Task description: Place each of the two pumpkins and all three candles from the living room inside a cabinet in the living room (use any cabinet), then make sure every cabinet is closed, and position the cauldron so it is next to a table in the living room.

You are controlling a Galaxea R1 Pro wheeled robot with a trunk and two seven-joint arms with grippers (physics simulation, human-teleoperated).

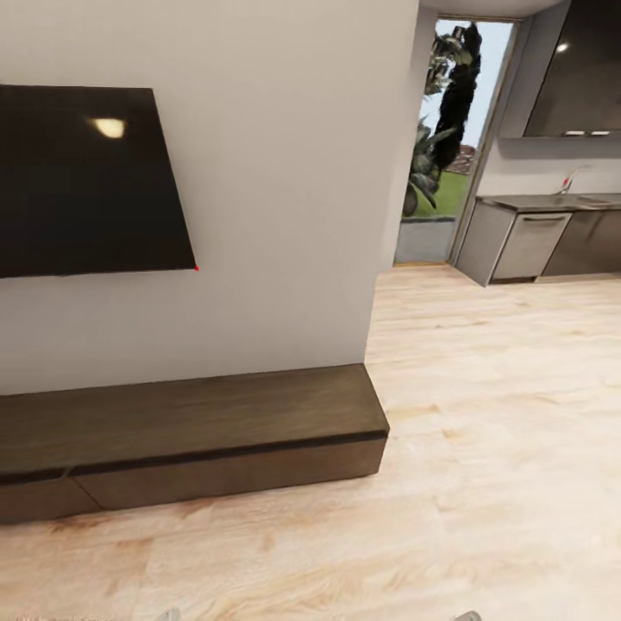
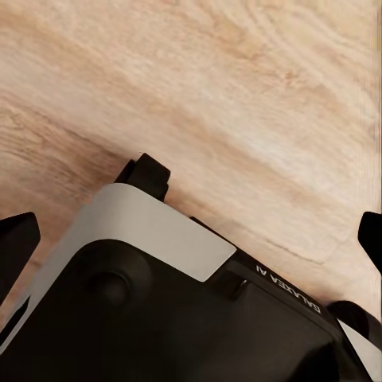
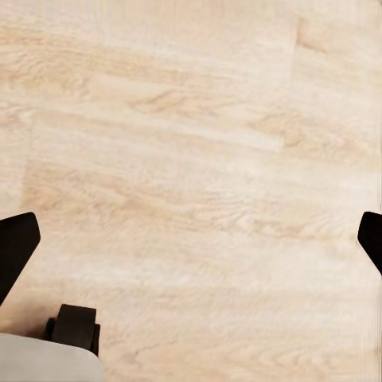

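1. Left gripper (image 2: 191,239): the left wrist view has dark fingertips (image 2: 16,247) at both frame edges, set wide apart, nothing between them: released. It hangs over the robot base (image 2: 151,302).
2. Base is grey-and-black and cut off by the frame. White lettering on it, upside down, reads "GALAXEA" plus two further letters, probably "AI".
3. Right gripper (image 3: 191,239): same picture in the right wrist view, tips at both edges, spread, empty, over bare floor (image 3: 191,143). A base corner with a black caster (image 3: 76,326) pokes in, mostly cut off.
4. Head view: two pale bits at the bottom edge, too cropped to identify.
5. Cabinet (image 1: 190,423): low, dark brown, against the wall (image 1: 276,216), drawer fronts flush, so closed. Its left end runs out of frame.
6. TV (image 1: 86,181) on the wall above the cabinet, left part cut off; lamp glare on the screen, a small red dot at its lower right corner.
7. Beyond the cabinet's right end: doorway (image 1: 440,147) with plants outside, then a kitchen counter (image 1: 543,233), partly cropped.
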